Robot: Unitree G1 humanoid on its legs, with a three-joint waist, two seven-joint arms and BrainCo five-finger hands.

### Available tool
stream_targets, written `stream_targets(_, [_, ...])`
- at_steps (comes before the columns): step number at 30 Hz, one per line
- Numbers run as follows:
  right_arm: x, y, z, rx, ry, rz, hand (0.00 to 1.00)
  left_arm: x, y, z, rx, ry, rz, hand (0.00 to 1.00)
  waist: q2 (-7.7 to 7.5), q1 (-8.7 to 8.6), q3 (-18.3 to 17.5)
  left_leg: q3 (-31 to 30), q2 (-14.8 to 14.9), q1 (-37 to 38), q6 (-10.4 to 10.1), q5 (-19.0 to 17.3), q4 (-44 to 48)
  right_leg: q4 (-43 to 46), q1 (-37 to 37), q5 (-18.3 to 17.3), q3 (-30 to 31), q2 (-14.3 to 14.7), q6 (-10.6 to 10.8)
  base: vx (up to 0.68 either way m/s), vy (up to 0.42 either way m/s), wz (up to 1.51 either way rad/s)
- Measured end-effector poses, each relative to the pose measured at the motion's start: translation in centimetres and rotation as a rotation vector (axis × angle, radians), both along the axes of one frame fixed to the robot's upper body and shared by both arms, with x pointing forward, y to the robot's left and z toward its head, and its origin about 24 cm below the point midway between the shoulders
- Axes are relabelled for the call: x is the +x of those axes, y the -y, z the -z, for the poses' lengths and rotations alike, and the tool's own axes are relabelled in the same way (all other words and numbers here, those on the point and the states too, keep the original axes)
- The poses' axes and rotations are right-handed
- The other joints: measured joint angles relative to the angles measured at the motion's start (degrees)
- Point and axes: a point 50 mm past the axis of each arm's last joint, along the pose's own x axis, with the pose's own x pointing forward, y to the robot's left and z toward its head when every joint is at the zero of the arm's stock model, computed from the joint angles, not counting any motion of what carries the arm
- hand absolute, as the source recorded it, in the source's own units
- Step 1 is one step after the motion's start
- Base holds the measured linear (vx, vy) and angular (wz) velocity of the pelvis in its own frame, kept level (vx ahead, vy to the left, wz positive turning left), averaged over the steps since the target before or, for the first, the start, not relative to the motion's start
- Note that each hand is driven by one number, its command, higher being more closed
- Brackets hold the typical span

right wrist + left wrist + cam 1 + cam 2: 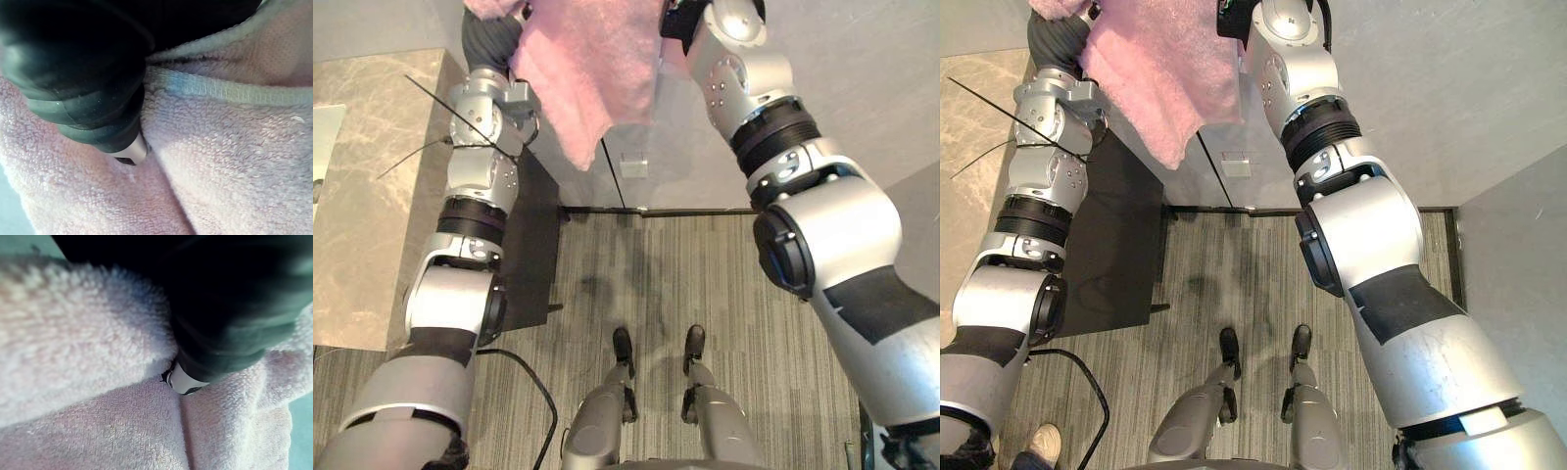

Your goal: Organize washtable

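A pink towel [587,69] hangs in the air at the top of the eye views, between my two raised arms, with its lower corner drooping free. My left hand [234,308] is buried in the towel's [98,421] folds at its left end, its dark cover pressed into the pile. My right hand [83,63] is sunk into the towel [234,156] at the right end, beside a hemmed edge. The cloth hides how each hand sits in it.
The beige marble washtable top [362,196] lies at the left, with a dark side panel [533,255] below its edge. A grey wall with a small socket [633,166] stands ahead above striped carpet [705,294]. A person's shoe [1038,446] shows at the lower left.
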Motion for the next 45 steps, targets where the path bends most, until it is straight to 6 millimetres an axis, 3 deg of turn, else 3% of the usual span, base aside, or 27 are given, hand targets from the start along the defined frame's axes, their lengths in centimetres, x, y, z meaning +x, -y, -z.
stream_targets(1, [0.1, 0.0, 0.1, -0.001, -0.005, 0.001, 0.0, 0.0, 0.0, 0.1, 0.0, -0.003, -0.001, 0.0, 0.0, 0.0, 0.0, 0.0, 0.0, 0.0, 0.0, 0.0, 0.0, 0.0, 0.0, 0.0, 0.0, 0.0, 0.0, 0.03, 0.018, -0.01])
stream_targets(7, [0.7, 0.7, 1.6, -0.01, -0.042, 0.011, 0.0, 0.5, -0.8, 1.3, -0.015, -0.071, -0.026, 0.0, 0.0, 0.0, 0.0, -0.2, 0.0, 0.0, 0.0, 0.0, 0.0, 0.0, 0.0, 0.0, -0.1, 0.0, 0.0, 0.04, 0.019, 0.01])
stream_targets(12, [0.9, 1.7, 1.5, -0.054, -0.026, 0.019, 0.0, 0.5, -1.2, 1.7, -0.001, -0.083, -0.019, 0.0, 0.0, -0.02, 0.0, -0.3, 0.0, -0.1, 0.0, 0.0, 0.0, 0.0, 0.0, 0.0, -0.7, -0.1, 0.0, 0.01, 0.007, 0.01])
stream_targets(21, [1.0, 3.8, 0.9, -0.117, 0.002, 0.077, 0.0, -0.2, -4.2, 2.1, 0.152, -0.144, 0.001, 0.0, -0.01, -0.06, 0.0, -0.3, 0.0, 0.4, 0.0, 0.0, 0.0, 0.0, 0.5, 0.1, -0.7, -0.2, 0.1, 0.0, 0.0, 0.0])
stream_targets(33, [1.6, 6.9, 1.6, -0.152, -0.018, 0.149, 0.0, -1.2, -7.3, 2.2, 0.207, -0.173, -0.068, 0.0, -0.01, -0.06, 0.0, -1.8, -0.1, 1.1, 0.6, 0.5, 0.0, 0.0, 1.9, 0.1, -1.7, -0.3, 0.1, 0.01, 0.009, 0.06])
stream_targets(39, [1.4, 11.1, 0.6, -0.146, -0.014, 0.236, 0.0, -2.1, -9.2, 1.1, 0.219, -0.159, -0.131, 0.0, -0.02, -0.36, 0.0, -2.4, -0.3, 1.6, 0.8, 0.7, 0.0, 0.0, 2.8, 0.0, -2.7, -0.5, 0.1, 0.02, 0.011, 0.08])
stream_targets(40, [1.1, 12.9, 0.3, -0.09, -0.013, 0.266, 0.0, -2.5, -10.3, 0.6, 0.179, -0.139, -0.165, 0.0, -0.04, -0.59, 0.0, -2.7, -0.6, 1.6, 1.0, 0.8, 0.0, 0.0, 3.0, 0.0, -2.8, -0.6, 0.1, 0.02, 0.025, 0.11])
stream_targets(45, [-0.4, 18.1, -0.1, 0.137, 0.061, 0.386, 0.0, -5.3, -16.1, -0.6, -0.055, -0.073, -0.449, 0.0, -0.1, -2.61, -0.2, -3.1, -1.0, 2.0, 1.1, 0.9, 0.0, 0.0, 3.5, 0.0, -2.8, -0.5, 0.0, 0.01, 0.009, 0.03])
